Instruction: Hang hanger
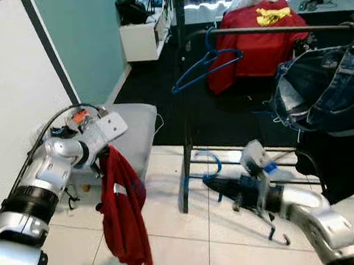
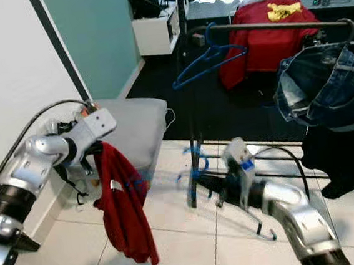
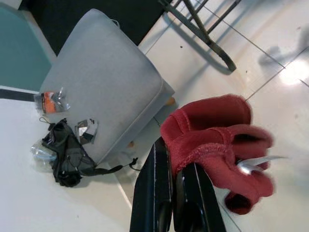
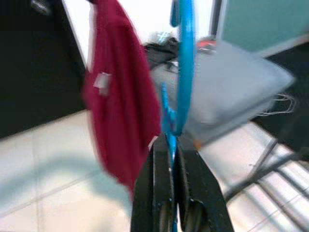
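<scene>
Low before the clothes rack, the right gripper (image 1: 214, 183) is clamped shut on a blue hanger (image 4: 185, 72), whose loop stands upright from the jaws. Above and slightly beyond it runs the rail (image 1: 267, 30). The left gripper (image 3: 174, 183), closed, pinches a red garment (image 1: 123, 206) well aside.

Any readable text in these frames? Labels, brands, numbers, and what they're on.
No text can be read.
White tag on the red garment held in the left pincer: too small and blurred to read.
Yellow item on the red cover in the back: any print too far to make out.
Orange packet by the grey cushion: markings blurred, unreadable.
</scene>
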Motion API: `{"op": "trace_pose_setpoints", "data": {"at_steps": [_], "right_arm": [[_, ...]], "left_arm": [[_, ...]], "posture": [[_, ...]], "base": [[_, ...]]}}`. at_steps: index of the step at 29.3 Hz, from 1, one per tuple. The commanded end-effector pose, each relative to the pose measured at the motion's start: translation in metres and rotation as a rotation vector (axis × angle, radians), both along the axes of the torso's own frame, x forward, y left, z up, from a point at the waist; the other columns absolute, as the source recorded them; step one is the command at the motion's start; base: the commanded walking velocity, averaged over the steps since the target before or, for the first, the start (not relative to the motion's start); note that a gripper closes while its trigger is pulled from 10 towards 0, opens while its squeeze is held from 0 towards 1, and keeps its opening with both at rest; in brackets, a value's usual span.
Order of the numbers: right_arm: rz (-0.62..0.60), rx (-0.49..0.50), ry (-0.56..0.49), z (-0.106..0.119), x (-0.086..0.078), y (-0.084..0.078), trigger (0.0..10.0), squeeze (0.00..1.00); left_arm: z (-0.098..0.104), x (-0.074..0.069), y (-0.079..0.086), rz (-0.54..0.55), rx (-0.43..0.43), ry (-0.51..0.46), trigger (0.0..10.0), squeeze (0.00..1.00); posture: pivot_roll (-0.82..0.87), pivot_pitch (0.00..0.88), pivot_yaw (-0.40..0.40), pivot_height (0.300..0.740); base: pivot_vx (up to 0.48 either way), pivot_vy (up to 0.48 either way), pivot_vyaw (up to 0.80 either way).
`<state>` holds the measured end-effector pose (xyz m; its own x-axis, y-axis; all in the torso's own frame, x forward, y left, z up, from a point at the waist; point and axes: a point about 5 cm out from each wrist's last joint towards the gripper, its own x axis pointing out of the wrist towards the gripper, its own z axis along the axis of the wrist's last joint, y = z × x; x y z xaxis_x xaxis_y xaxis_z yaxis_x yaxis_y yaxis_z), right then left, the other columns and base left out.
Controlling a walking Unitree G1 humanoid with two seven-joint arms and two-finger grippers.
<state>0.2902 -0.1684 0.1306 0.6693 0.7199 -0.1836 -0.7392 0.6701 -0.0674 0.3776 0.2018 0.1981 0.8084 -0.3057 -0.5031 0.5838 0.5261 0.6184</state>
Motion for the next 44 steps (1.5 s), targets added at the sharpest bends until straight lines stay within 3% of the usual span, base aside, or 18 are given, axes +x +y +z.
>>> {"op": "trace_pose_setpoints", "data": {"at_steps": [1,5,8,9,13,16,23,25,27,29,31,34,38,44], "right_arm": [[0.011,-0.007,-0.005,-0.004,0.000,0.007,10.0,0.00],[0.192,0.052,0.058,-0.003,-0.015,0.029,10.0,0.00],[0.229,0.067,0.070,-0.003,-0.019,0.033,10.0,0.00],[0.304,0.118,0.107,0.001,-0.028,0.037,10.0,0.00],[0.381,0.163,0.157,0.009,-0.038,0.033,10.0,0.00],[0.392,0.164,0.163,0.011,-0.039,0.029,10.0,0.00],[0.275,0.125,0.111,0.008,-0.022,0.023,10.0,0.00],[0.162,0.107,0.102,-0.004,-0.002,0.029,10.0,0.00],[0.162,0.107,0.102,-0.004,-0.002,0.029,10.0,0.00],[0.114,0.103,0.104,-0.014,0.012,0.041,10.0,0.00],[0.140,0.101,0.097,-0.014,0.016,0.053,10.0,0.00],[0.170,0.112,0.098,-0.012,0.015,0.057,10.0,0.00],[0.309,0.179,0.127,-0.001,0.001,0.061,10.0,0.00],[0.376,0.169,0.134,0.005,-0.011,0.053,10.0,0.00]], "left_arm": [[0.002,0.001,0.005,0.038,0.029,0.003,10.0,0.00],[-0.001,0.003,0.004,0.085,0.051,0.025,10.0,0.00],[-0.001,0.003,0.004,0.097,0.054,0.029,10.0,0.00],[-0.003,0.005,0.005,0.145,0.048,0.030,10.0,0.00],[-0.005,0.008,0.006,0.203,0.024,0.029,10.0,0.00],[-0.005,0.009,0.006,0.213,0.023,0.029,10.0,0.00],[-0.001,0.007,-0.003,0.216,0.002,0.034,10.0,0.00],[0.002,0.005,-0.014,0.202,-0.020,0.045,10.0,0.00],[0.002,0.005,-0.014,0.202,-0.020,0.045,10.0,0.00],[0.006,0.000,-0.027,0.189,-0.063,0.066,10.0,0.00],[0.007,0.000,-0.032,0.214,-0.108,0.072,10.0,0.00],[0.008,0.001,-0.033,0.233,-0.129,0.070,10.0,0.00],[0.009,0.006,-0.034,0.288,-0.137,0.040,10.0,0.00],[0.010,0.011,-0.032,0.356,-0.128,0.004,10.0,0.00]], "posture": [[0.03,0.048,0.080,0.740],[0.03,0.046,0.080,0.740],[0.03,0.046,0.080,0.740],[0.03,0.045,0.081,0.740],[0.02,0.046,0.085,0.740],[0.02,0.046,0.087,0.740],[0.01,0.047,0.088,0.740],[0.02,0.047,0.085,0.740],[0.02,0.047,0.085,0.740],[0.04,0.044,0.076,0.740],[0.04,0.044,0.073,0.740],[0.04,0.044,0.073,0.740],[0.03,0.045,0.074,0.740],[0.03,0.049,0.080,0.740]], "base": [[0.000,0.000,0.00],[0.000,0.000,0.00],[0.000,0.000,0.00],[0.000,0.000,0.00],[0.000,0.000,0.00],[0.000,0.000,0.00],[0.000,0.000,0.00],[0.000,0.000,0.00],[0.000,0.000,0.00],[0.000,0.000,0.00],[0.000,0.000,0.00],[0.000,0.000,0.00],[0.000,0.000,0.00],[0.000,0.000,0.00]]}}
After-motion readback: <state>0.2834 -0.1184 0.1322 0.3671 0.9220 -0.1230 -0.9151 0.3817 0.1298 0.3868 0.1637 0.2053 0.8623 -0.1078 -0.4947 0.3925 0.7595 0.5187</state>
